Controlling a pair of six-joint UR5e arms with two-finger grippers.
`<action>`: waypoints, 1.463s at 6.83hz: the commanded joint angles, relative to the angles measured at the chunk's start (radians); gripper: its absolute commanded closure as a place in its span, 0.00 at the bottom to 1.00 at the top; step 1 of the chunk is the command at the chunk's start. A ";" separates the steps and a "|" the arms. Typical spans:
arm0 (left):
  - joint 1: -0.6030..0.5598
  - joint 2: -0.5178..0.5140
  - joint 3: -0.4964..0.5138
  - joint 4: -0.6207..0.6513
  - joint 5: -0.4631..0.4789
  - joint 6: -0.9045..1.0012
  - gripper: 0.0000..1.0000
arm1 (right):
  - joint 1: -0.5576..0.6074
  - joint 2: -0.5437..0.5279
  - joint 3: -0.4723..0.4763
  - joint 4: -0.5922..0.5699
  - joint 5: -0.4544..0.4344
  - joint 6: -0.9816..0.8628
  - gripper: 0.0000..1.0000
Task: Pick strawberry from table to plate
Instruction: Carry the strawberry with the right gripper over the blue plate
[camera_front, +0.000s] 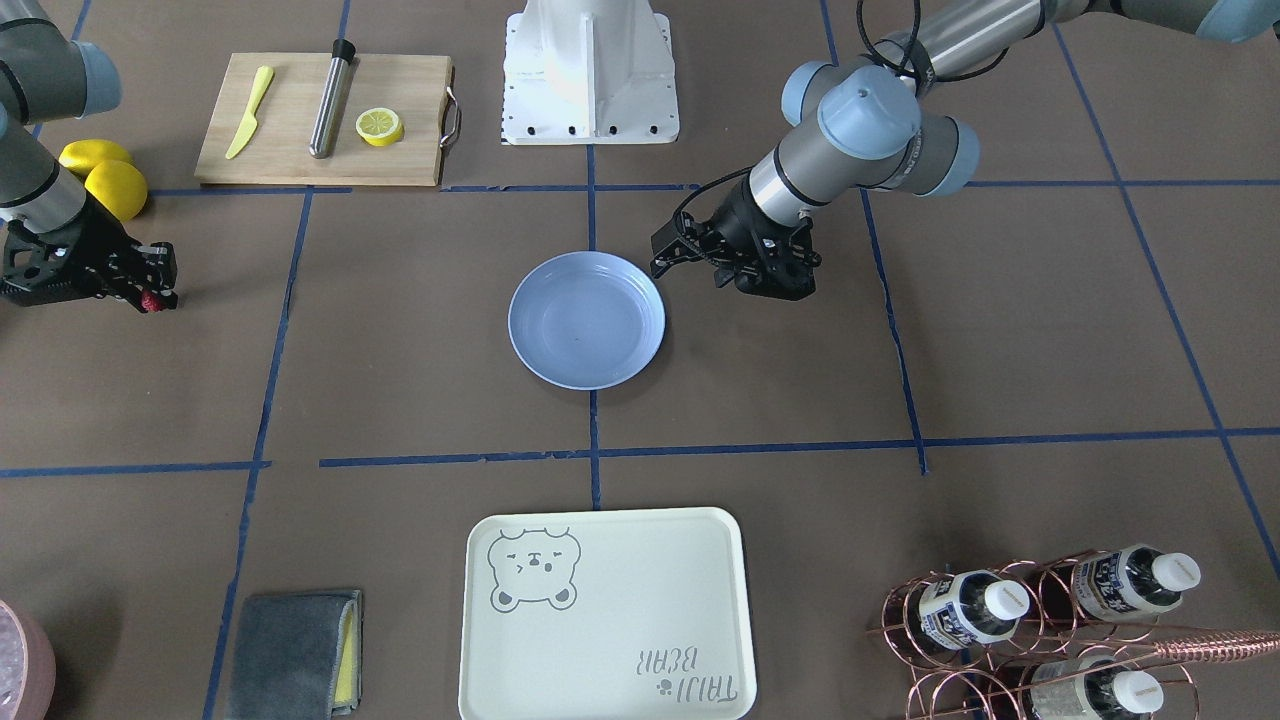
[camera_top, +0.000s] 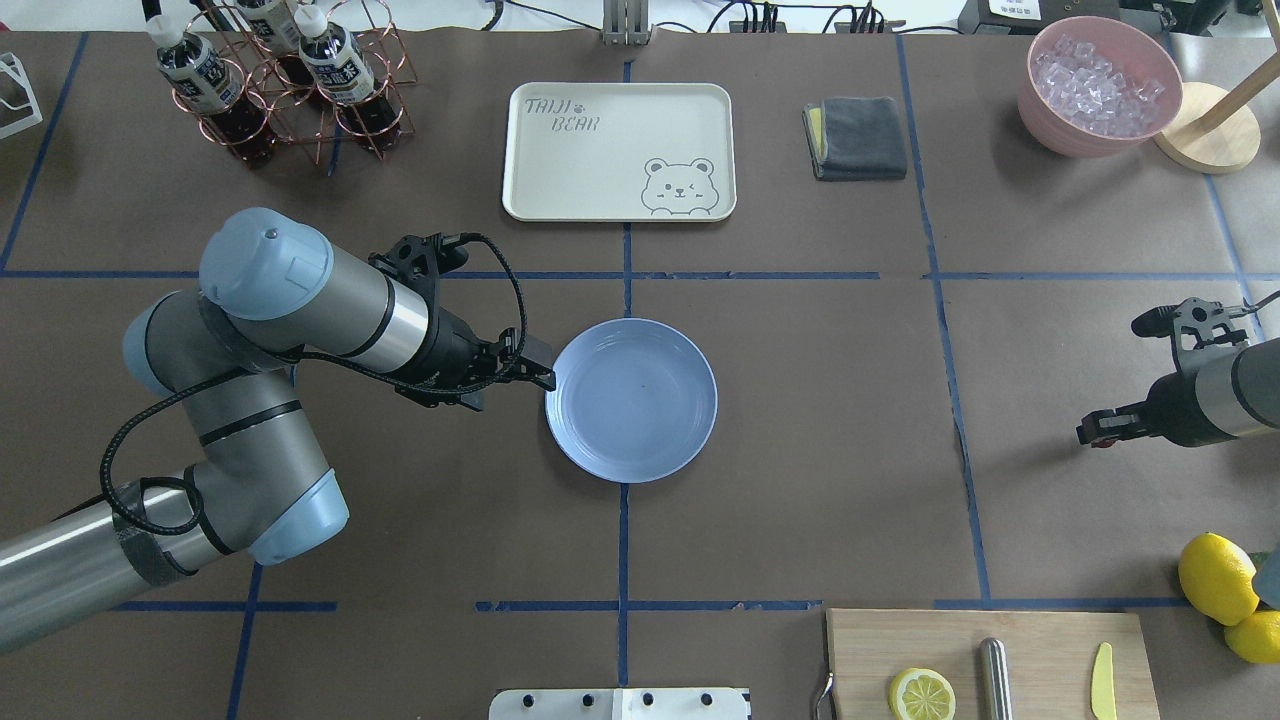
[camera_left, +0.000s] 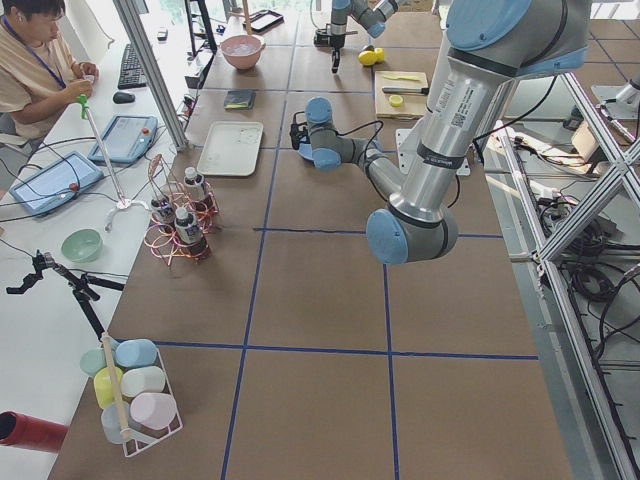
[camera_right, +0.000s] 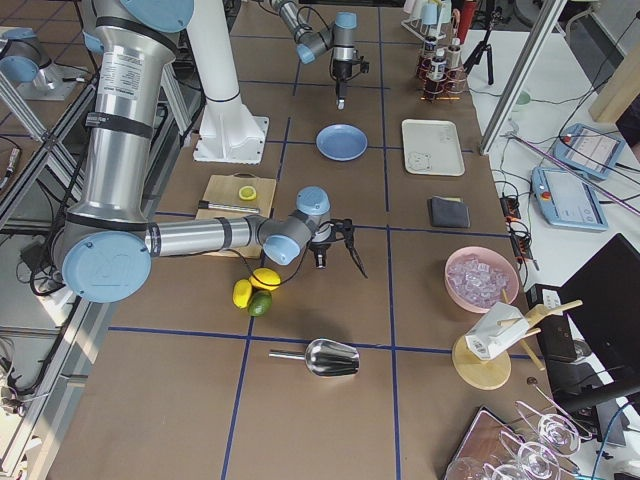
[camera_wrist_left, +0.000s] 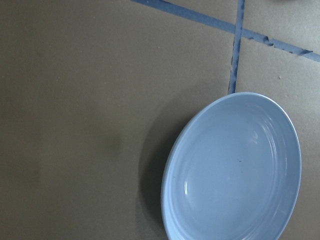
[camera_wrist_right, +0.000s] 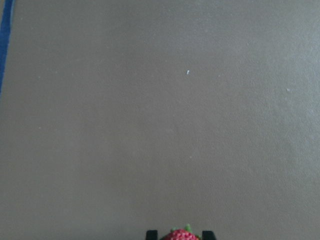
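The strawberry is a small red berry pinched in my right gripper, which is shut on it far to the robot's right, over the brown paper table. In the right wrist view the strawberry peeks up between the two fingertips at the bottom edge. The light-blue plate lies empty at the table's centre. My left gripper hovers at the plate's rim on the robot's left side, fingers apart and holding nothing.
Two lemons lie behind the right arm, beside a wooden cutting board carrying a knife, a steel rod and a lemon half. A bear-print tray, a grey cloth, a bottle rack and a pink bowl of ice line the far side.
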 joint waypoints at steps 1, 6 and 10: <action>0.001 -0.001 -0.002 0.000 0.008 0.000 0.00 | 0.000 -0.002 0.063 -0.020 0.008 0.019 1.00; -0.005 0.003 -0.014 0.003 0.019 -0.005 0.00 | -0.178 0.398 0.114 -0.146 -0.008 0.535 1.00; -0.033 0.127 -0.135 0.005 0.025 -0.006 0.00 | -0.320 0.867 -0.166 -0.353 -0.245 0.712 1.00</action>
